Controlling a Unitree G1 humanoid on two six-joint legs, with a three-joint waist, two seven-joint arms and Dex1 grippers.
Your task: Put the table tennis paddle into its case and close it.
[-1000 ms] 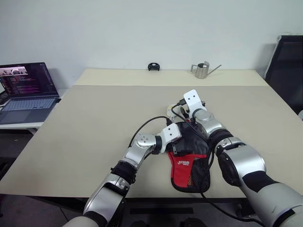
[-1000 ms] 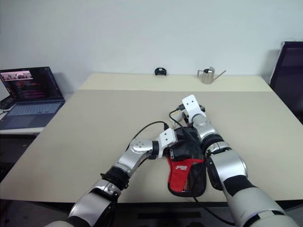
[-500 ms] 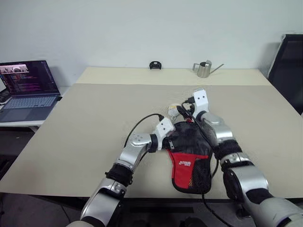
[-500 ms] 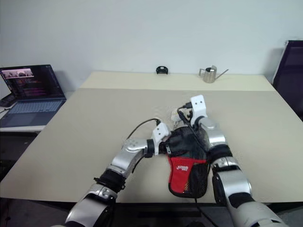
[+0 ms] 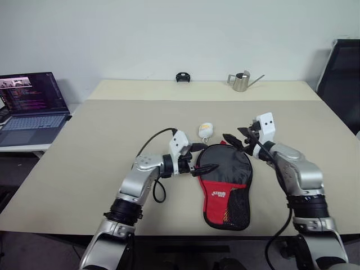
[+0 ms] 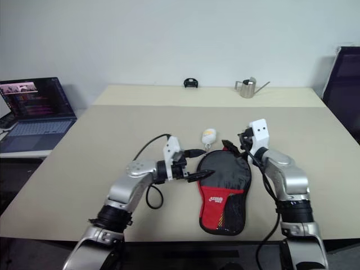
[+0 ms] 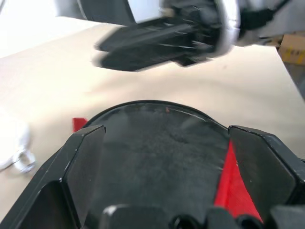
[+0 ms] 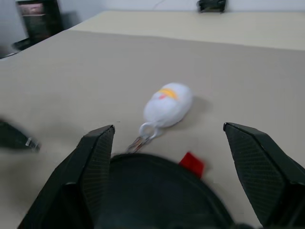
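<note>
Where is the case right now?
In the head views the case lies flat near the table's front edge, between the two open end effectors, left and right, with the small white keychain toy just beyond it.

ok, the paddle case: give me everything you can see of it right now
The flat, paddle-shaped black fabric case lies flat near the front edge of the beige table, round end away from the robot. Its narrow lower part is a red panel with a small white logo, beside a black mesh pocket. A small red tab sticks out at the round end. It looks closed all round; no paddle shows. A small white-and-yellow keyring charm lies just beyond it. The open left end effector and open right end effector flank its round end, neither gripping it.
</note>
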